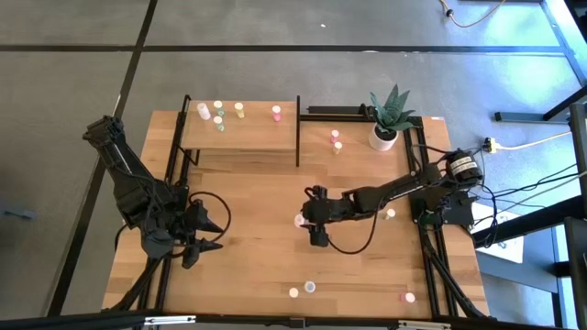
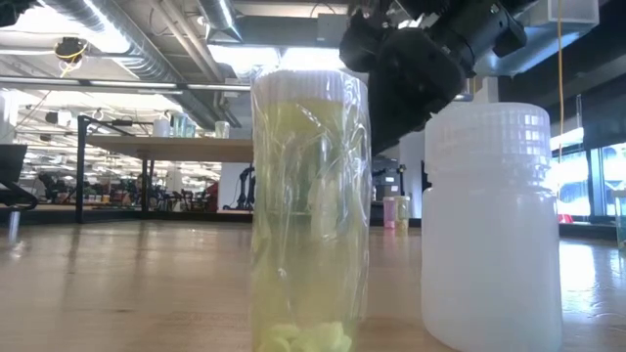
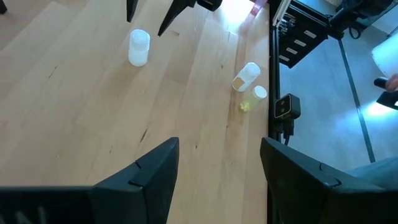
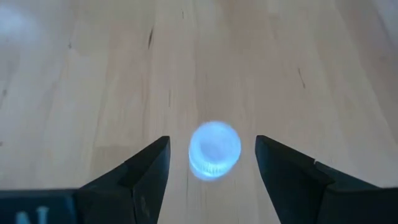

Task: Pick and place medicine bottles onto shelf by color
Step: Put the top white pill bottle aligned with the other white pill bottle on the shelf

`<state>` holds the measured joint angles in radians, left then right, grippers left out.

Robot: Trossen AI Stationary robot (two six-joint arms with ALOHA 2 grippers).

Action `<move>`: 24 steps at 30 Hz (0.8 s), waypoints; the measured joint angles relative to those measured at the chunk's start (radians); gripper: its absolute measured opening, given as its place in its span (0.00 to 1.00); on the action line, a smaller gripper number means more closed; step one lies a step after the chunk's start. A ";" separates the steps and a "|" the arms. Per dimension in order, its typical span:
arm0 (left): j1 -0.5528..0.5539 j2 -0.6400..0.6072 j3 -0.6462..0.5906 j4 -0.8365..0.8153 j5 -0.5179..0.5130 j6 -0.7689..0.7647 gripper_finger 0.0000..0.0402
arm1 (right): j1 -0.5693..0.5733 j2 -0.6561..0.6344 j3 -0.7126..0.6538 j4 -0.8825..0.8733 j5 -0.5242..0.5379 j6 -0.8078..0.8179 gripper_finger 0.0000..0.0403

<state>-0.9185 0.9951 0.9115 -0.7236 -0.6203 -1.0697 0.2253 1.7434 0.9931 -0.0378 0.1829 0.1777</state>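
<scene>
Bottles are scattered over the wooden tabletop (image 1: 257, 202) and the shelf (image 1: 240, 137), tiny things with white caps and white or coloured bodies; no label or writing can be read on any of them. At the far left, around nine o'clock of the table, the left gripper (image 1: 209, 231) hangs with its fingers spread and nothing between them. Toward eleven o'clock the shelf carries five upright bottles: a white one (image 1: 203, 110), two green ones (image 1: 219, 123), a yellow one (image 1: 238, 109) and a pink one (image 1: 276, 112) at its right end. At six o'clock two bottles (image 1: 302, 290) stand near the table's front edge; the left wrist view shows both of the pair there standing upright. At the table's centre the right gripper (image 4: 211, 158) is poised over a white-capped bottle (image 4: 214, 149), its fingers spread on either side of the cap and apart from it; the bottle stands upright, long axis vertical, cap toward the camera. Toward one o'clock two more bottles (image 1: 336, 140) stand near the potted plant (image 1: 387, 119), and a pink one (image 1: 409, 297) sits at five o'clock
</scene>
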 joint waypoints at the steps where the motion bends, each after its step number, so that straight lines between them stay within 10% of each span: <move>1: 0.000 0.000 0.000 0.000 -0.001 -0.001 0.55 | 0.000 0.000 -0.002 -0.006 0.000 0.000 0.59; 24: 0.000 0.000 0.000 0.000 -0.020 -0.002 0.55 | -0.005 0.130 -0.001 0.120 0.026 0.056 0.56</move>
<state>-0.9184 0.9947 0.9115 -0.7238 -0.6399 -1.0721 0.2207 1.8732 0.9920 0.0826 0.2086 0.2340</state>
